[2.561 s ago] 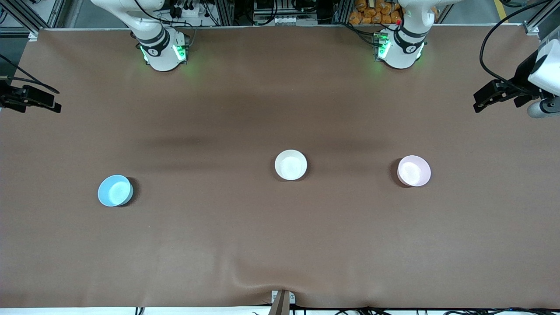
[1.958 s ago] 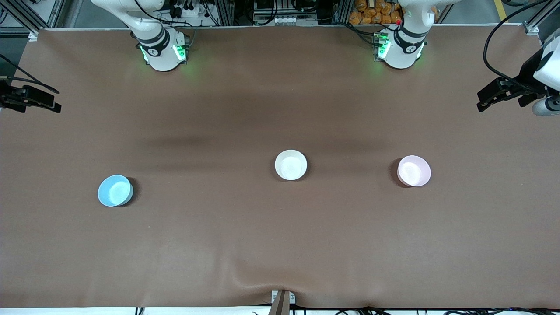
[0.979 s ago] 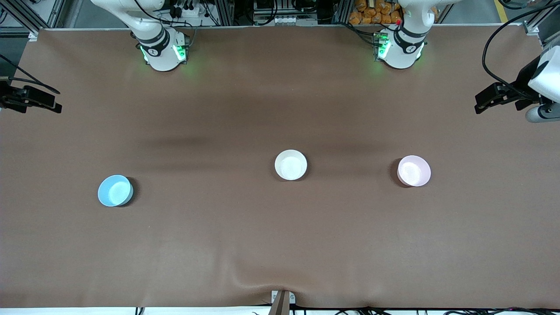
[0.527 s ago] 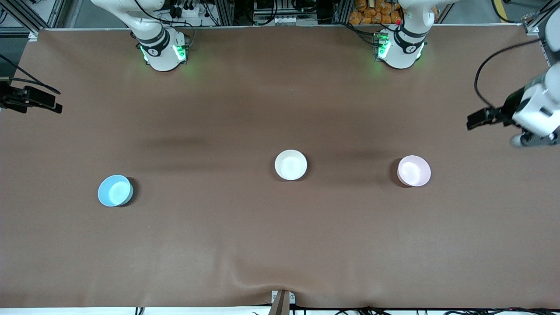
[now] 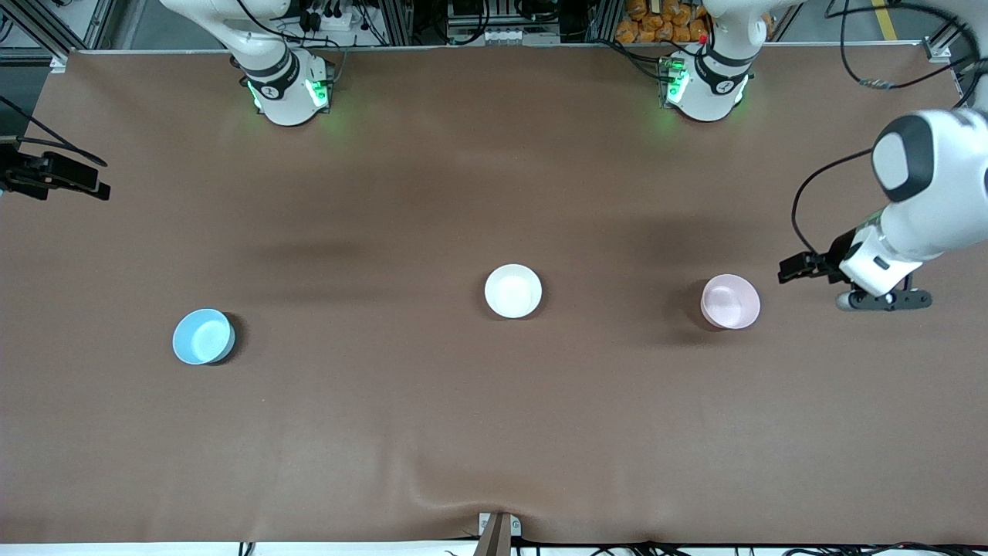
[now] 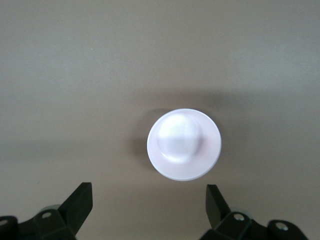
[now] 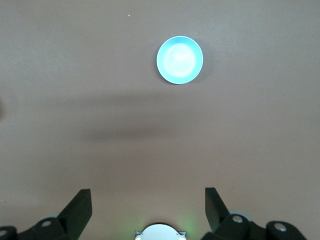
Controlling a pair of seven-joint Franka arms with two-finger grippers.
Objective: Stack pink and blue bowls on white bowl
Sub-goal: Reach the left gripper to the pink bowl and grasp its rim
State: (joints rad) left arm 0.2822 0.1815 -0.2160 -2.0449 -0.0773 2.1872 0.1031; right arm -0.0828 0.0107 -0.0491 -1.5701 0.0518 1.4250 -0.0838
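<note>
The white bowl [image 5: 513,291] stands mid-table. The pink bowl [image 5: 730,301] stands beside it toward the left arm's end, and the blue bowl [image 5: 203,337] stands toward the right arm's end. All three are upright, apart and empty. My left gripper [image 5: 882,300] hangs open and empty over bare table, just past the pink bowl toward the left arm's end. In the left wrist view the gripper [image 6: 149,196] has the pink bowl [image 6: 184,144] ahead of it. My right gripper [image 7: 147,200] waits high up, open and empty. The blue bowl [image 7: 180,60] lies well below it.
The brown table cloth [image 5: 494,432] has a raised wrinkle at the middle of its edge nearest the front camera. The two arm bases [image 5: 287,89] stand along the table's farthest edge. The right arm's base [image 7: 160,232] shows under the right gripper.
The left arm has swung down and in from the table's end, and its gripper is now close beside the pink bowl. The right arm and all three bowls have not moved.
</note>
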